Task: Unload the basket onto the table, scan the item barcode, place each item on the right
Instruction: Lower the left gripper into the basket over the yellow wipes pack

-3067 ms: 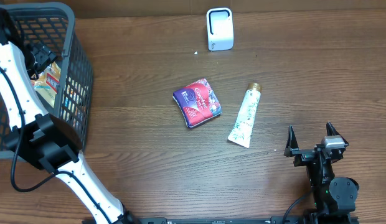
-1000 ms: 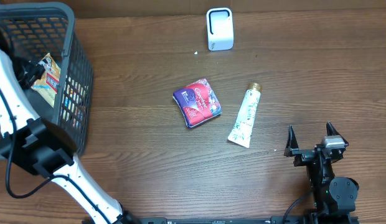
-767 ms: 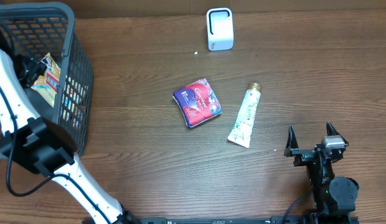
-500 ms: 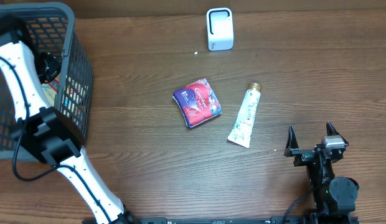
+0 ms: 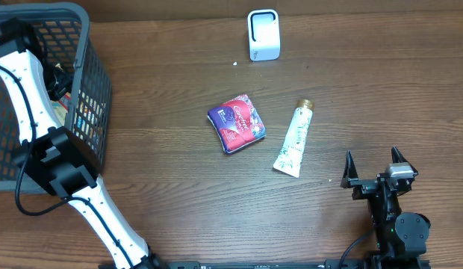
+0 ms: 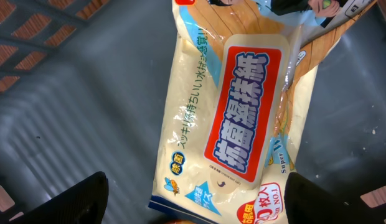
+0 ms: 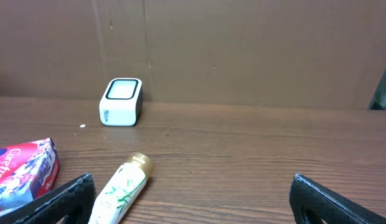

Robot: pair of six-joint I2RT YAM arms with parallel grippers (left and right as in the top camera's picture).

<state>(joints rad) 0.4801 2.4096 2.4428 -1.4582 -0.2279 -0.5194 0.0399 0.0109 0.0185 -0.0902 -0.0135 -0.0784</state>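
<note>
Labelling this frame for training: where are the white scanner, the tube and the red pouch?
white scanner point(image 5: 263, 34), overhead view, middle of its body.
tube point(image 5: 293, 142), overhead view, mid-body.
red pouch point(image 5: 238, 122), overhead view, centre of front.

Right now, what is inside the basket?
In the basket a pale packet with a red label lies flat, below the open left gripper. A second packet shows only at its far corner. From above, the left arm covers the rest.

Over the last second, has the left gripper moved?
Yes. The left gripper has shifted toward the basket wall nearest the red pouch.
</note>
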